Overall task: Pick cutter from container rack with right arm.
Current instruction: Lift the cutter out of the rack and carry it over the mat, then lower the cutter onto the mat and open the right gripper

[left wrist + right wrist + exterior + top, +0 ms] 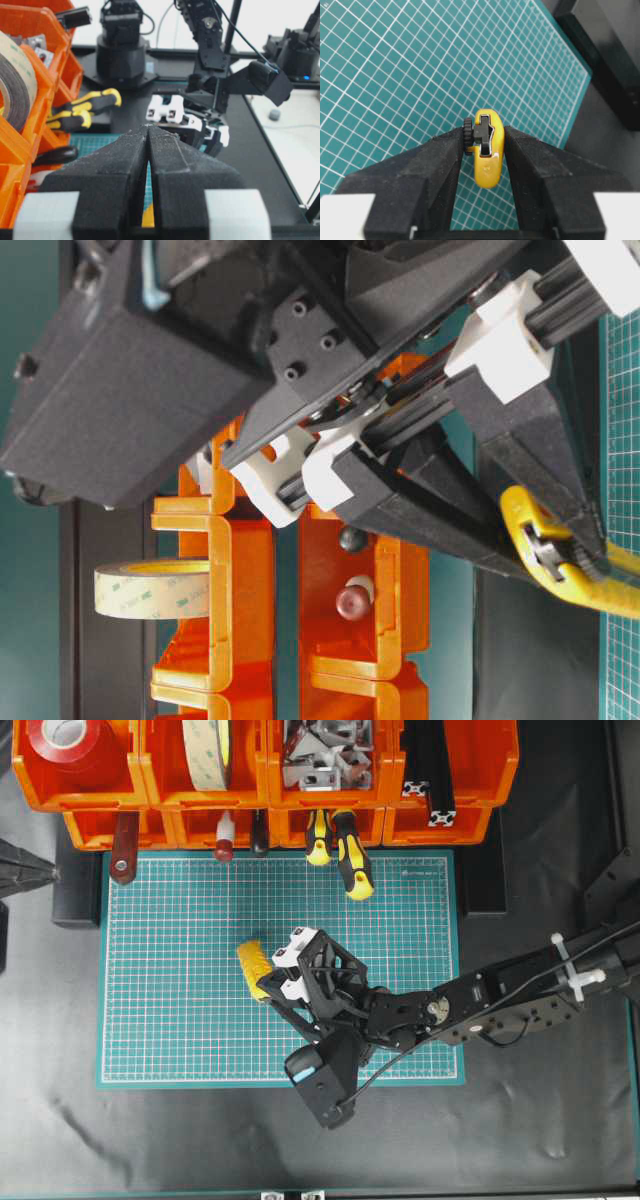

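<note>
The cutter [253, 965], a slim yellow knife with a black slider and thumbwheel, is clamped between the black fingers of my right gripper [268, 982] over the green mat [180, 1020]. In the right wrist view the cutter [487, 160] stands end-on between both pads of the right gripper [484, 137], mat grid beneath. The table-level view shows the cutter [570, 575] in the fingertips [585, 525]. The orange container rack [100, 795] runs along the far edge. My left gripper [148, 129] is shut on nothing, at the left edge beside the rack [20, 150].
The rack bins hold red tape [65, 740], a beige tape roll [205, 750], metal brackets [325, 755] and black extrusions [430, 770]. The two yellow-and-black handles of a pair of pliers and a red-handled tool [125, 845] stick out of the lower row over the mat's far edge.
</note>
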Controlling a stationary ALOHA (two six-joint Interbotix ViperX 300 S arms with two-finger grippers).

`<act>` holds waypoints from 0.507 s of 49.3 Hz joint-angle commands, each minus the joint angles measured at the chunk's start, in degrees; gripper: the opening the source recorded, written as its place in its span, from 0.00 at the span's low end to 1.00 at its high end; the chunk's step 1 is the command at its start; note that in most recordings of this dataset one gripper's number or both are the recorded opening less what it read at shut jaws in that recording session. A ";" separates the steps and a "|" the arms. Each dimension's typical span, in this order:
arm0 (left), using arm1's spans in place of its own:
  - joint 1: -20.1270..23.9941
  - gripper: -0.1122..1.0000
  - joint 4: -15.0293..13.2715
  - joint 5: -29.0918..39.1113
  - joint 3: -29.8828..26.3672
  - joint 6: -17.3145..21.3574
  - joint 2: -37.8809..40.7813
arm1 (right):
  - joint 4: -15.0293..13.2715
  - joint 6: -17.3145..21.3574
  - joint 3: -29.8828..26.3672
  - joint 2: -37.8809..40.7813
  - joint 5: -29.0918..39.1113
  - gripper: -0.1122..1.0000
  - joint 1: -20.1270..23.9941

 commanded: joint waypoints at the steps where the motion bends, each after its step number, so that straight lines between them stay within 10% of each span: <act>1: -0.09 0.10 0.18 -0.53 -1.85 -0.18 0.44 | 0.26 0.53 -0.09 -0.88 -0.79 0.35 -0.18; 25: -0.09 0.10 0.18 -0.18 -1.93 -1.76 0.00 | 0.70 3.60 1.93 -0.62 -3.08 0.38 -0.18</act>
